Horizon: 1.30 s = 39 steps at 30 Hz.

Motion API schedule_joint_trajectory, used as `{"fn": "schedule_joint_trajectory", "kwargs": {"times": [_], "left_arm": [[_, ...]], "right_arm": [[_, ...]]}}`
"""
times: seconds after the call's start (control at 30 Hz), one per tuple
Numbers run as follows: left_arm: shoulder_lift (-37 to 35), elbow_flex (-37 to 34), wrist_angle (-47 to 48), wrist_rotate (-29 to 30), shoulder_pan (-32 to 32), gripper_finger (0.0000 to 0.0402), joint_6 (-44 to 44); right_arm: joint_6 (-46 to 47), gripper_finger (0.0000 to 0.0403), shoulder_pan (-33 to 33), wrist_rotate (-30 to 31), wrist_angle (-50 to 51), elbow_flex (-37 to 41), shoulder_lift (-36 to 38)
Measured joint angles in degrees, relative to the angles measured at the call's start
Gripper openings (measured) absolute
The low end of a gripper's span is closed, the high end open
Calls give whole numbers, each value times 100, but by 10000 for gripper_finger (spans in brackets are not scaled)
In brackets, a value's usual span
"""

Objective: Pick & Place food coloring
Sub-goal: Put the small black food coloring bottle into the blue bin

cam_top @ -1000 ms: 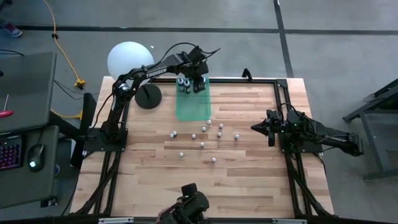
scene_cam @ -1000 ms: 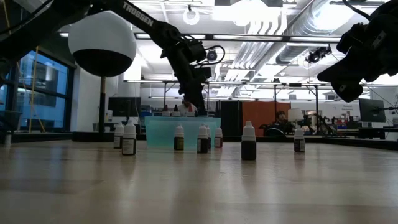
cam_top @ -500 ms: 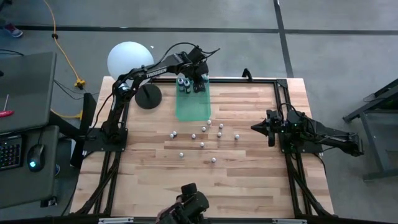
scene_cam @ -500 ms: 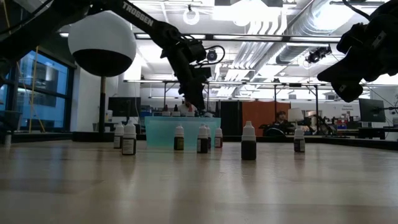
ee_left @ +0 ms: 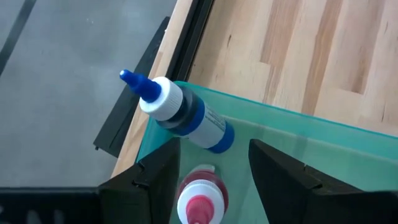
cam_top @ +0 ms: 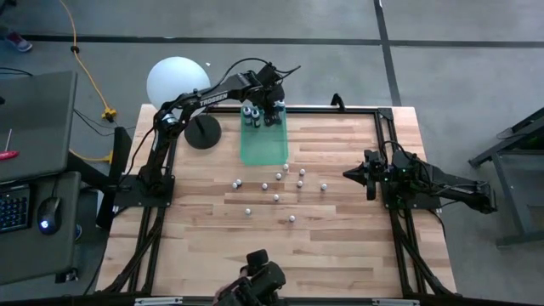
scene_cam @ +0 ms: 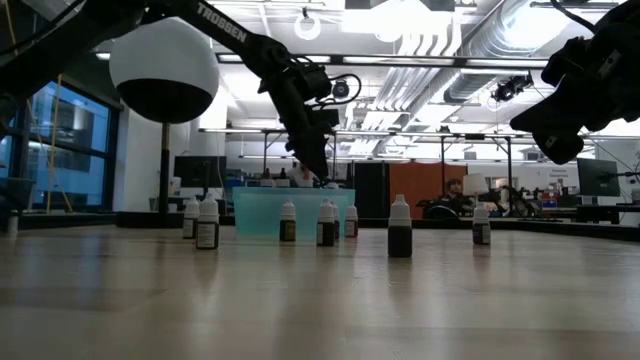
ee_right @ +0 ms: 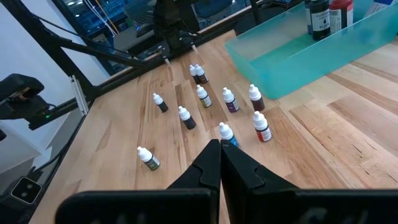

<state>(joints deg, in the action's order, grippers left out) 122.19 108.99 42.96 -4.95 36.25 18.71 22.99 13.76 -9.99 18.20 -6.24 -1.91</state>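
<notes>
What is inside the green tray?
A few food coloring bottles stand at the far end of the green tray, under the open left gripper, including a blue-tipped one and a red-tipped one. The arm covers some, so I can't count them.

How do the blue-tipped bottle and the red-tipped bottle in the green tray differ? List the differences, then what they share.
1. Nozzle: the blue-tipped bottle has a blue tip, the red-tipped bottle a red one.
2. Pose: the blue-tipped bottle lies tilted, seen side-on; the red-tipped bottle stands upright, seen cap-first.
3. Place: the red-tipped bottle sits between the open fingers of the left gripper; the blue-tipped bottle lies just beyond them.

Both are in the green tray and have white collars.
</notes>
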Motion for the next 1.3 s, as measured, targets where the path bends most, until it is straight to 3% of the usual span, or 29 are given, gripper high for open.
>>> {"fn": "schedule_joint_trajectory", "kwargs": {"times": [0.6,1.0,1.3], "left_arm": [[0,0,-57,363,-1,189,-149],[0,0,-937,440,-42,189,-300],[0,0,-1241,555,123,189,-976]], "right_arm": [[1,0,-2,1,0,0,0],[0,0,-2,-1,-1,0,0],[-3,0,-2,-1,-2,0,0]]}}
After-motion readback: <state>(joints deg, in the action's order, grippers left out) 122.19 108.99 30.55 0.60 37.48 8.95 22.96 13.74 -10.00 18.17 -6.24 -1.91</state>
